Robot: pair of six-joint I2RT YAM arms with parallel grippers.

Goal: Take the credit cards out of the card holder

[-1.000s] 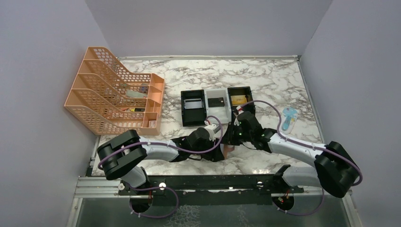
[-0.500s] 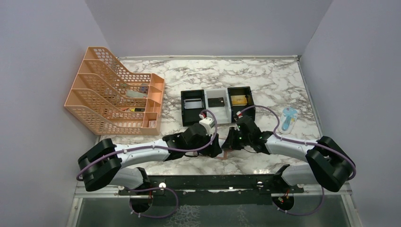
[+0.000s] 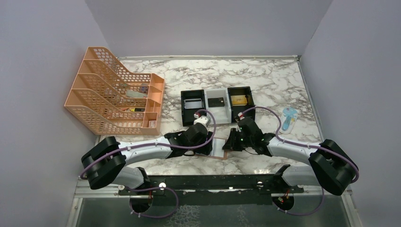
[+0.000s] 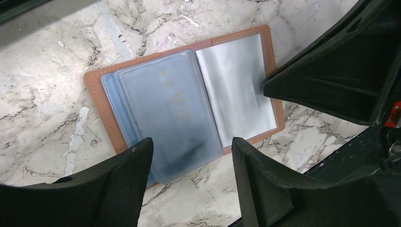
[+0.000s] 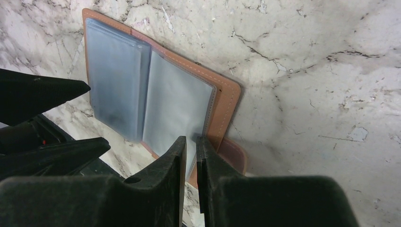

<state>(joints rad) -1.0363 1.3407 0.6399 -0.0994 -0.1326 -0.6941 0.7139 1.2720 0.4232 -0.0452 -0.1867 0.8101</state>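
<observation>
The card holder (image 3: 219,148), tan leather with light-blue plastic sleeves, lies open and flat on the marble near the front edge. In the left wrist view the card holder (image 4: 179,90) shows a faint "VIP" card inside its left sleeve and a silvery page on the right. My left gripper (image 4: 189,142) is open just off its near edge, holding nothing. My right gripper (image 5: 191,140) is shut, its tips down on the right half of the card holder (image 5: 142,90) beside the snap tab. Three credit cards lie in the tray: silver (image 3: 192,104), black (image 3: 217,101) and gold (image 3: 239,100).
A black-and-white three-compartment tray (image 3: 193,119) stands just behind the grippers. An orange mesh file rack (image 3: 116,97) fills the back left. A blue-and-white item (image 3: 289,118) lies at the right. The black rail of the arm bases runs along the table's front edge.
My left gripper has opened and drawn back to the left, uncovering the open card holder. The right gripper has stayed shut at the holder's right side.
</observation>
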